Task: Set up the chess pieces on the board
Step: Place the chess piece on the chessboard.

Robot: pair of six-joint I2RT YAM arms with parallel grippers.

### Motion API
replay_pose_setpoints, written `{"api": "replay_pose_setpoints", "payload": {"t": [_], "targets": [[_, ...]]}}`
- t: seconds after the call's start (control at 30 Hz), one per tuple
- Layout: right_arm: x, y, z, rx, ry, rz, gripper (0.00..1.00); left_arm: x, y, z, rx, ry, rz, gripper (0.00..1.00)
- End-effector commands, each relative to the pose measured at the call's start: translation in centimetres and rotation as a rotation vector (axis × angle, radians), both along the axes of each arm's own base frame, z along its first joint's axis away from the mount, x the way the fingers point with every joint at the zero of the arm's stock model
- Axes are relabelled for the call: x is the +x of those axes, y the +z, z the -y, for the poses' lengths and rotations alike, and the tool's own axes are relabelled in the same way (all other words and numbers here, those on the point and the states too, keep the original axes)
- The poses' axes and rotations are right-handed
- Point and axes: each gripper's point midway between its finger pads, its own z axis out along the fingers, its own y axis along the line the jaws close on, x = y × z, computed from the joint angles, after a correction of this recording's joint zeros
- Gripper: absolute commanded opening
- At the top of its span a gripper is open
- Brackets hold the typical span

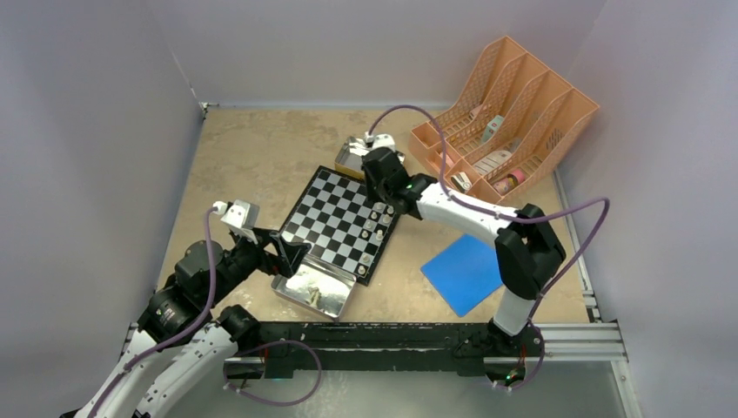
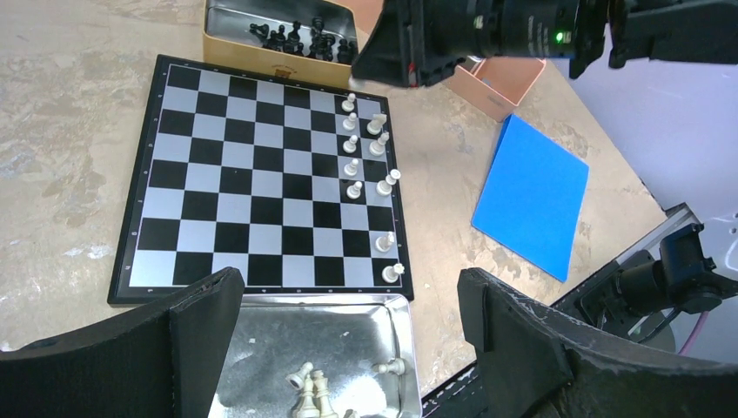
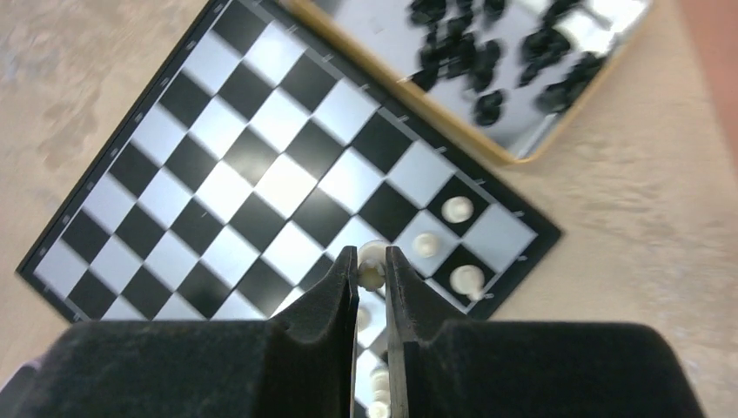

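Lab w/ white walls (image 1: 87, 131), alu rail (image 1: 579, 340)

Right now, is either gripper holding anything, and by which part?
The right gripper pinches a white chess piece from both sides, apparently near its top. The left gripper is open and holds nothing.

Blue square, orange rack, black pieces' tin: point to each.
blue square (image 1: 463, 272): top view, centre.
orange rack (image 1: 544, 104): top view, a divider.
black pieces' tin (image 2: 244, 61): left wrist view, front wall.

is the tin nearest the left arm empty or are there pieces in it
Not empty: a few white pieces lie in the tin, seen in the left wrist view.
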Motion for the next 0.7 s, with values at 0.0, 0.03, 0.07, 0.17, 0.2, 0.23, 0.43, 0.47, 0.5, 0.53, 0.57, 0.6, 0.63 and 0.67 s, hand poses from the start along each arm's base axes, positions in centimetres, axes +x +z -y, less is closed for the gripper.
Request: {"api": "replay_pose_setpoints", "payload": {"t": [0.0,0.03,0.07,0.17,0.2,0.23,0.43,0.47,0.5,0.53,0.57,0.6,0.63,0.67], "targets": [[2.0,3.4,3.8,0.002,-0.116,0.068,0.09,0.2,0.7,0.0,-0.011,0.005,0.026,0.95],[2.4,3.4,4.6,0.0,-0.133,0.069,0.09,0.2,0.8,0.0,-0.013,0.004,0.03,0.95],[2.7,3.4,5.2,-0.001,-0.145,0.068,0.09,0.1,0.8,0.0,-0.013,0.001,0.031,0.95],[3.4,3.2,6.4,-0.004,-0.171,0.064,0.09,0.1,0.8,0.1,-0.014,-0.009,0.034,0.95],[3.6,2.9,6.6,-0.004,-0.172,0.058,0.09,0.0,0.8,0.2,-0.014,-0.012,0.036,0.95],[3.7,2.6,6.7,-0.007,-0.174,0.05,0.09,0.0,0.8,0.2,-0.014,-0.015,0.036,0.95],[3.8,0.9,7.4,-0.027,-0.187,0.011,0.1,0.1,0.6,0.3,-0.009,-0.015,0.031,0.95],[3.8,0.8,7.4,-0.024,-0.189,0.007,0.1,0.2,0.6,0.3,-0.007,-0.015,0.029,0.95],[3.8,0.6,7.4,-0.022,-0.186,0.002,0.1,0.2,0.5,0.4,-0.004,-0.016,0.025,0.95],[3.8,0.5,7.4,-0.021,-0.185,-0.003,0.1,0.3,0.5,0.4,-0.002,-0.017,0.022,0.95],[3.9,0.2,7.5,-0.024,-0.186,-0.009,0.11,0.3,0.4,0.5,-0.001,-0.02,0.019,0.95],[3.9,-0.1,7.5,-0.029,-0.184,-0.016,0.11,0.3,0.5,0.5,-0.001,-0.022,0.018,0.95],[3.9,-0.5,7.7,-0.04,-0.184,-0.027,0.11,0.2,0.5,0.5,-0.001,-0.022,0.019,0.95],[3.9,-0.8,7.7,-0.047,-0.186,-0.035,0.11,0.2,0.5,0.5,-0.003,-0.023,0.02,0.95]]}}
